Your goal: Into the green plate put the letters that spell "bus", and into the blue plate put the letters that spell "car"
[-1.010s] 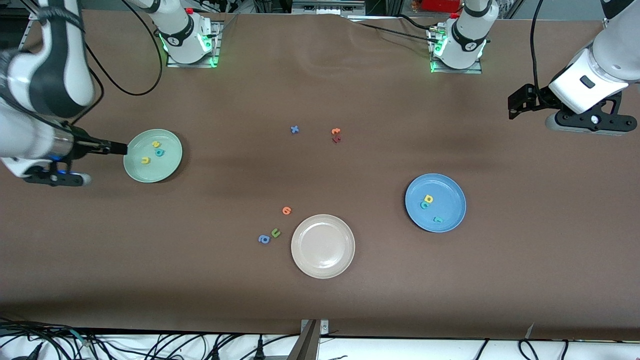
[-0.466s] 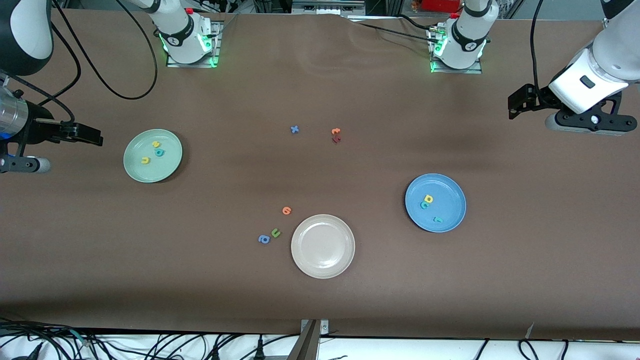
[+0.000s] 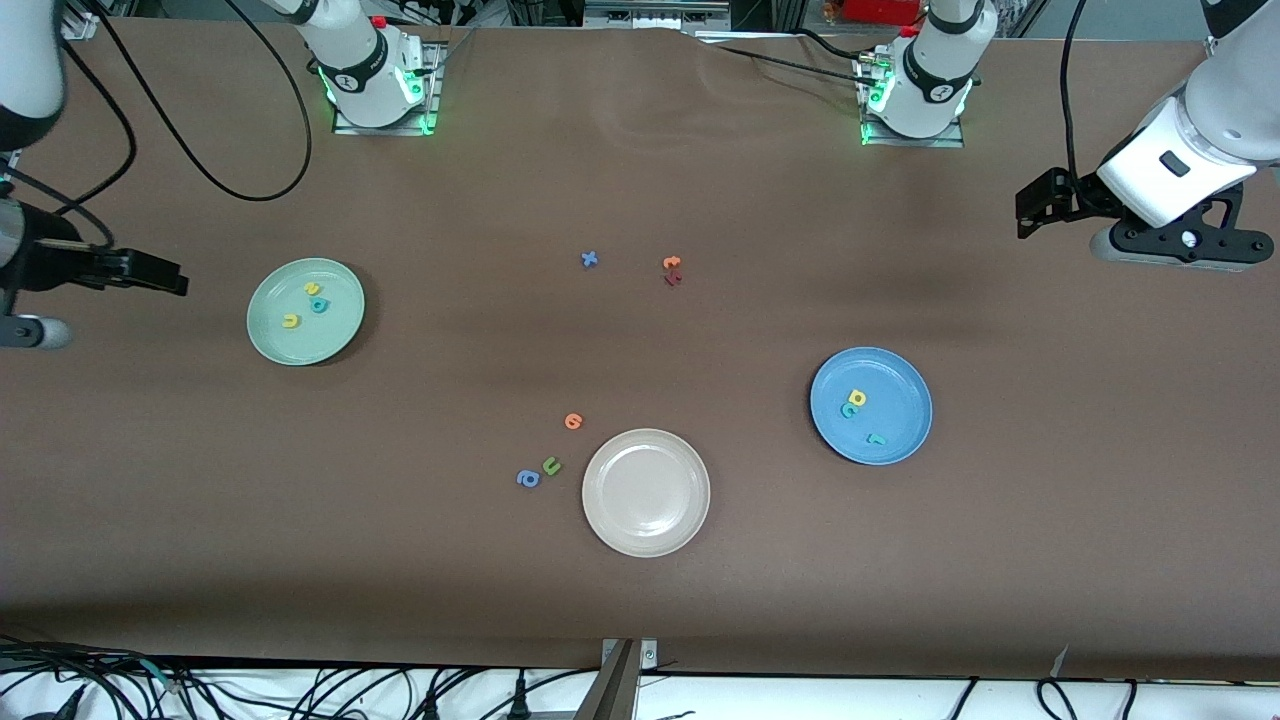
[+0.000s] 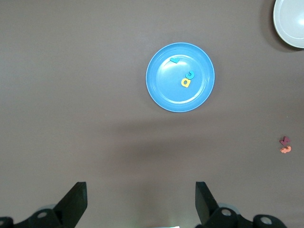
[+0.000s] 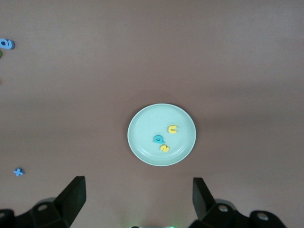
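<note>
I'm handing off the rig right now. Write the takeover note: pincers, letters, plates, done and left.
Left pincer: open, empty, over bare table at the left arm's end.
Right pincer: open, empty, beside the green plate at the right arm's end.
Green plate: teal b, yellow u, yellow s inside.
Blue plate: teal c, yellow a, teal r inside.
Done: both words placed.
Left: nothing; spare letters stay on the table, beige plate holds nothing.

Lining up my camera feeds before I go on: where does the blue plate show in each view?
Front view: the blue plate lies toward the left arm's end of the table, holding three small letters.
Left wrist view: the same plate, above the open left gripper.
Right wrist view: not in it.
Shared landmark: the beige plate.
</note>
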Tool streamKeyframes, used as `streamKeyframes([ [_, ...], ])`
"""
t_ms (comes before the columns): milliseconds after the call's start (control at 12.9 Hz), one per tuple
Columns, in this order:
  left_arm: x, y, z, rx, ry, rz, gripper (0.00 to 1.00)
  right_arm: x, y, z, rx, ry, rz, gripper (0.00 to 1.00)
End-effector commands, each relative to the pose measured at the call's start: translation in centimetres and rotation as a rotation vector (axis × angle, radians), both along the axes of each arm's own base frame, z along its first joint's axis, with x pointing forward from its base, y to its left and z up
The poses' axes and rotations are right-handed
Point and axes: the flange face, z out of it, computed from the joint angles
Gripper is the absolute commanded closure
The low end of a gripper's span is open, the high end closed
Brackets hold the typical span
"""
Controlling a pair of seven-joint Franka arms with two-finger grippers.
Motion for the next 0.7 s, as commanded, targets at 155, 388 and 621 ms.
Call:
streamKeyframes([
  [155,0.23,-0.06,0.61,0.007,0.007,-0.021,0.00,-1.19,-0.86,2.75,-0.040,-0.050,0.011,0.00],
  [388,0.23,-0.06,0.61,0.007,0.007,-0.023,0.00,-1.26,-0.64,2.96,-0.030,-0.047,0.011,0.01],
  [621,0.23,-0.06,0.61,0.007,0.007,-0.021,0.00,-1.04,-0.78,2.75,-0.031,-0.053,-0.018,0.00],
])
